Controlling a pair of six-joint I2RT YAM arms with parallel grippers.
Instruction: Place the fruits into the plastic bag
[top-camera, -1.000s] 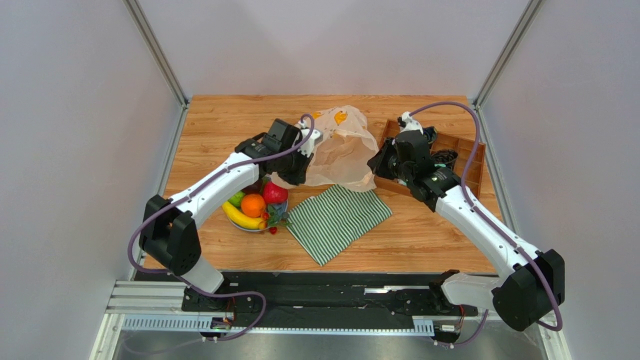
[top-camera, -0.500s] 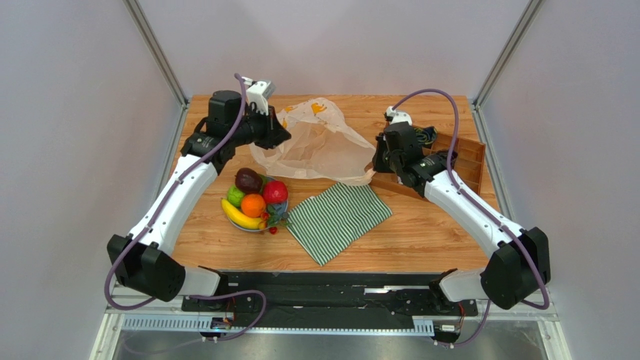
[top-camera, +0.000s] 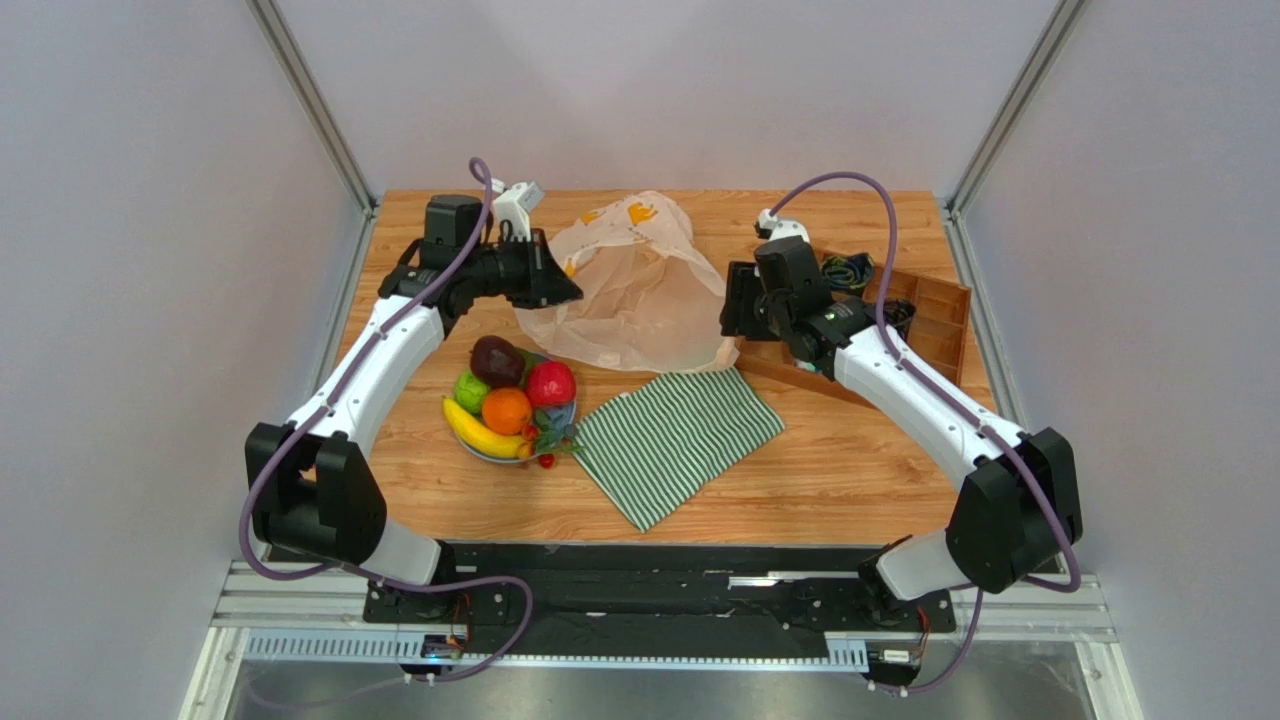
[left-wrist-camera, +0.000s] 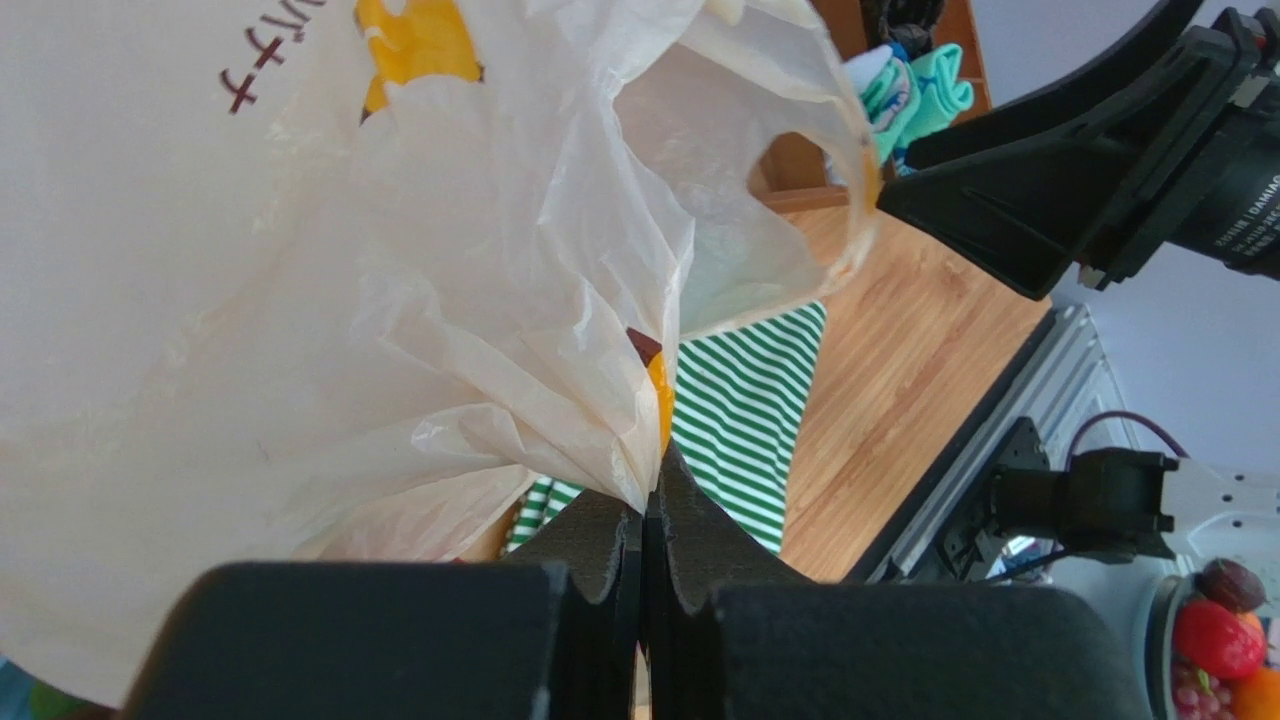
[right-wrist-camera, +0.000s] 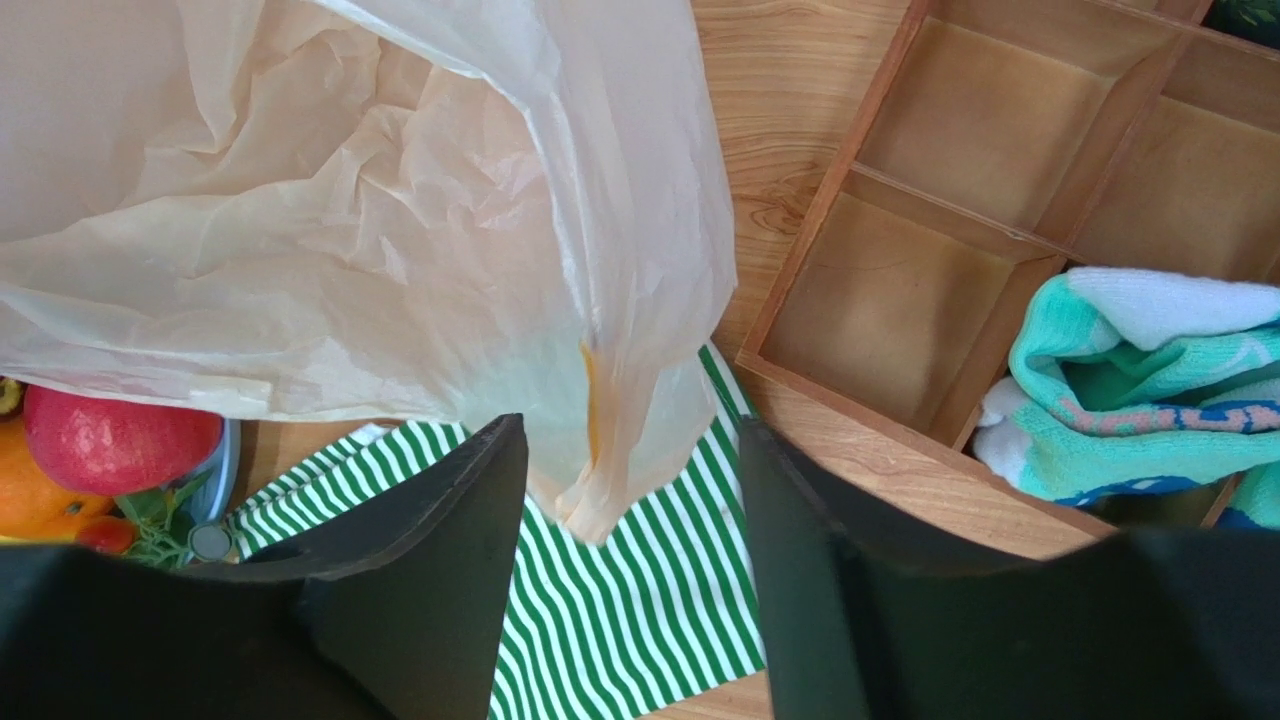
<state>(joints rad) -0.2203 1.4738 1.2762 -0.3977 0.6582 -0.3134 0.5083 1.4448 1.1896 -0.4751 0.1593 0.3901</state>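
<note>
Firmly, left hand pinches plastic bag; right hand alongside.

The top external camera looks down from high above and behind the arm bases, far enough back to take in the whole counter. The left wrist camera sits just behind the left claw, pressed close against the plastic bag, while the right wrist camera looks steeply down past the right claw. All three views share the bag and the green-striped cloth.
</note>
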